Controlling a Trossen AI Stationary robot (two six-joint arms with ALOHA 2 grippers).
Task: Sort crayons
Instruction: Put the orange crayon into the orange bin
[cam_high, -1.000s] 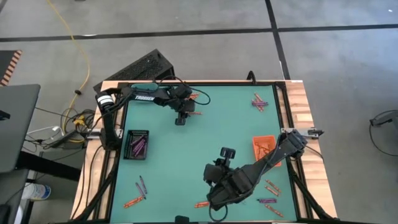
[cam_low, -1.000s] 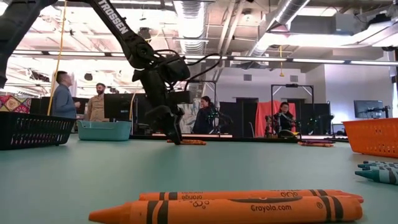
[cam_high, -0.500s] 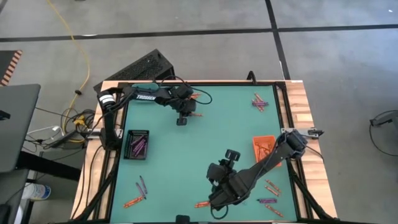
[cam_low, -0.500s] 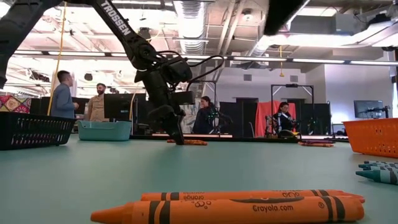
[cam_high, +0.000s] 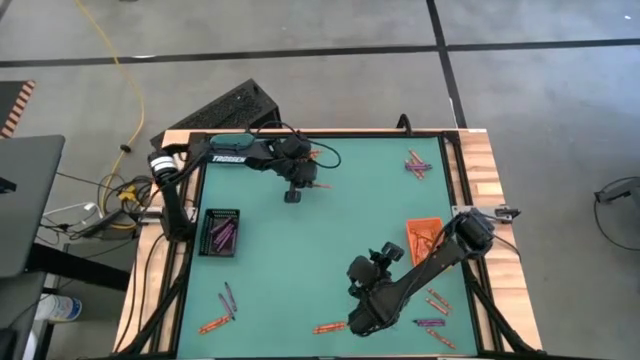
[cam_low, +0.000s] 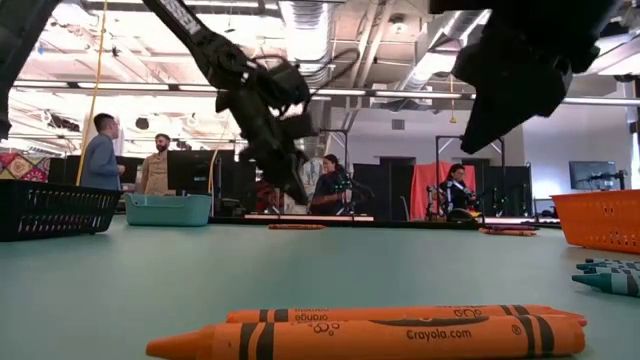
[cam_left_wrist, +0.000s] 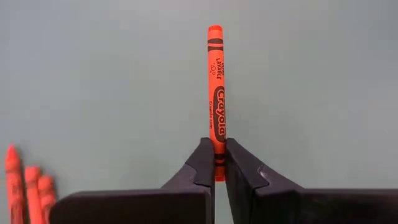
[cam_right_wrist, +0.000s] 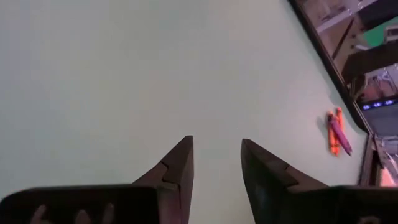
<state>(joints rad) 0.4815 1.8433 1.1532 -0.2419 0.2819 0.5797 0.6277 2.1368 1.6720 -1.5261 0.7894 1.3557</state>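
Observation:
My left gripper is at the far left of the green table, shut on an orange crayon that sticks out past its fingertips. In the low view the gripper hangs above the table. My right gripper stands open over bare table near the front right, with nothing between its fingers. Loose crayons lie around: two orange ones at the near edge, an orange one, and a purple and orange group at the far right. My left gripper pinches the orange crayon near one end between its two fingers. The crayon runs along the fingers and reaches out ahead of them. The fingers slant down from the table's left. Whether the crayon's free end touches the table, I cannot tell.
A black tray with purple crayons stands at the left and an orange tray at the right. A teal tray shows at the far left. Three orange crayons lie beside my left gripper. People stand beyond the table.
My left gripper has risen from the table with the orange crayon. My right gripper has come down toward the table, turning as it went, and now shows in the low view.

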